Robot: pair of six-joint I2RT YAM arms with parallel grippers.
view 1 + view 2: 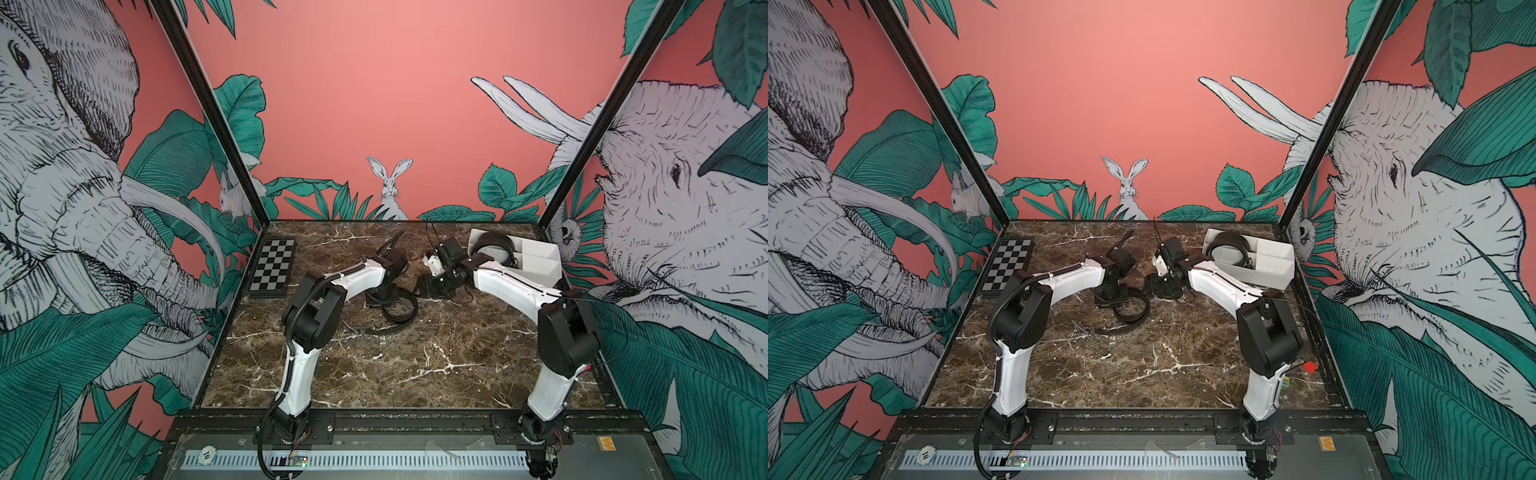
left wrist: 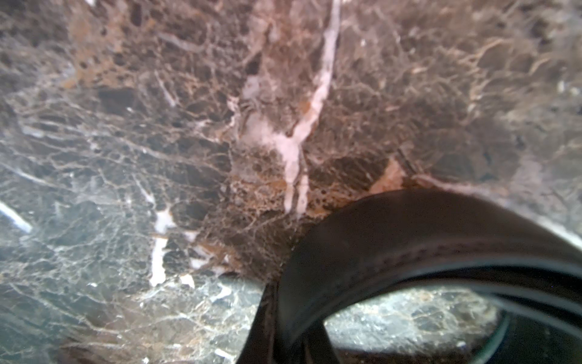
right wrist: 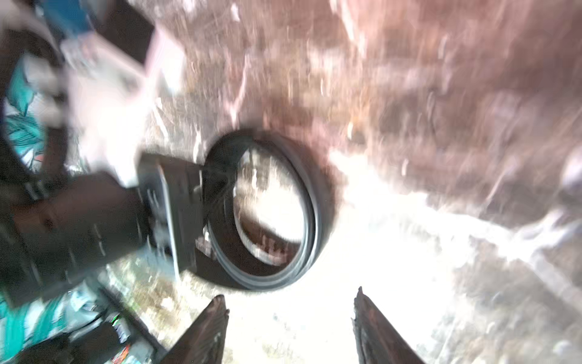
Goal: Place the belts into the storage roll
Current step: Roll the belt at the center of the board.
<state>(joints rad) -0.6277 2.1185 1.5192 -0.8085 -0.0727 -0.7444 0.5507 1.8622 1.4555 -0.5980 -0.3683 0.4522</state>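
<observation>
One black belt (image 1: 494,243) lies coiled in the left compartment of the white storage roll (image 1: 536,249) at the back right, seen in both top views. Mid-table, a second belt (image 1: 399,322) stands as a loop, with a tail trailing toward the front left. My left gripper (image 1: 380,297) is shut on this belt (image 2: 409,233), whose strap fills the near part of the left wrist view. My right gripper (image 3: 291,309) is open and empty, just right of that loop (image 3: 319,205); the right wrist view is blurred. In a top view it (image 1: 1160,286) sits beside the left gripper (image 1: 1111,297).
A black-and-grey checkered board (image 1: 272,266) lies at the back left of the marble table. The storage roll's right compartments (image 1: 1273,257) hold nothing. A small red object (image 1: 1309,367) sits by the right arm's base. Printed walls enclose three sides.
</observation>
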